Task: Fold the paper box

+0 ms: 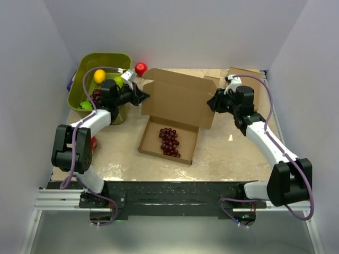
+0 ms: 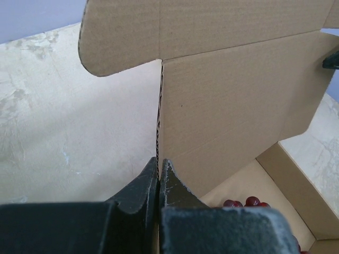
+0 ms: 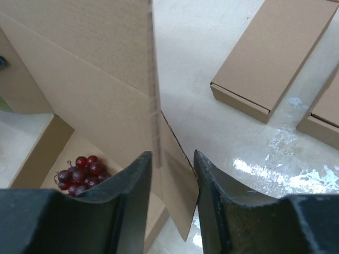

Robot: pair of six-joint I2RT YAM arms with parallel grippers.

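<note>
The paper box (image 1: 177,100) stands in the middle of the table, its lid raised upright behind a shallow tray that holds a bunch of red grapes (image 1: 169,141). My left gripper (image 1: 142,96) is at the lid's left edge. In the left wrist view it (image 2: 159,163) is shut on the corrugated edge of the lid (image 2: 233,106). My right gripper (image 1: 212,101) is at the lid's right edge. In the right wrist view its jaws (image 3: 173,156) stand apart with the lid's side flap (image 3: 180,174) slanting across the gap between them.
A green bin (image 1: 87,66) with a lemon (image 1: 99,75) and other fruit stands at the back left, with a red apple (image 1: 141,68) beside it. Flat brown boxes (image 3: 275,53) lie at the back right, behind my right arm.
</note>
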